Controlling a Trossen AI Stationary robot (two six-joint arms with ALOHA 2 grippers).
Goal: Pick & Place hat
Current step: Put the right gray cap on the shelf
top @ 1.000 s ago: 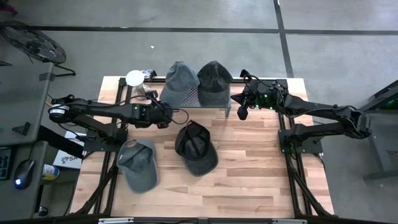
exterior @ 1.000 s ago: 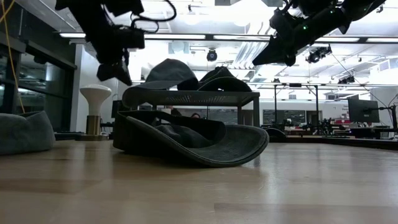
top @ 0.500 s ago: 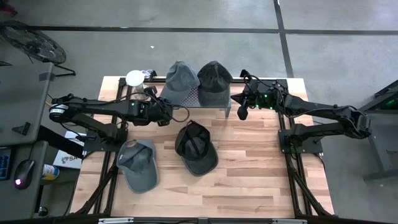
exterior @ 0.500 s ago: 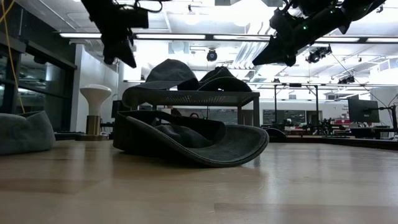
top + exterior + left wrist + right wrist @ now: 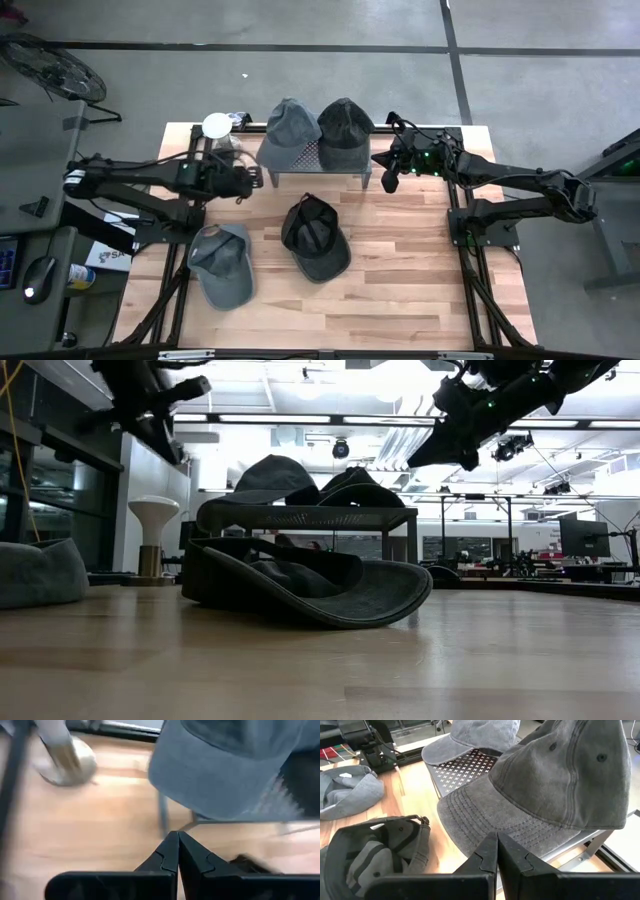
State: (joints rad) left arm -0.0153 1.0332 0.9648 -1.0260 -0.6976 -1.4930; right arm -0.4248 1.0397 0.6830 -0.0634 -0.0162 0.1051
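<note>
On the table (image 5: pixel 400 300) — four hats: two racked, two loose — left tool (image 5: pixel 252 180), right tool (image 5: pixel 388 182) both closed, empty.

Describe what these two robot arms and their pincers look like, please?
Both arms are dark, slim and jointed, with thin black cables running along them. The right gripper has small green lights glowing on its wrist. The left gripper ends, like the right, in two tapering black fingers with straight inner edges.

arms: dark, jointed | right arm (image 5: pixel 520 185): green lights, perhaps LEDs
</note>
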